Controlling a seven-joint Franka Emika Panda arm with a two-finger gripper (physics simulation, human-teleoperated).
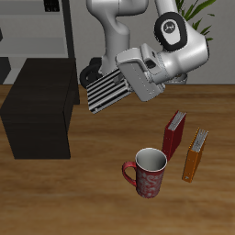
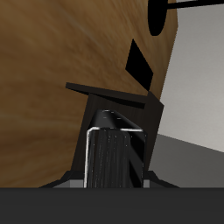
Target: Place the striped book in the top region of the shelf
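Note:
The striped book (image 1: 108, 90) hangs in the air, lying tilted with its black-and-white cover facing up, beside the low black shelf (image 1: 39, 110) and level with its top. My gripper (image 1: 126, 79) is shut on the book's end farthest from the shelf. In the wrist view the book (image 2: 112, 159) runs straight out from between the fingers, its dark page edge between the white-edged covers seen close up. The book's free end sits just off the shelf's near upper corner, apart from it.
A red book (image 1: 173, 133) and an orange book (image 1: 195, 153) stand upright on the table. A red patterned mug (image 1: 148, 172) sits nearer the front edge. A tall grey open-frame rack (image 1: 37, 32) stands behind the shelf.

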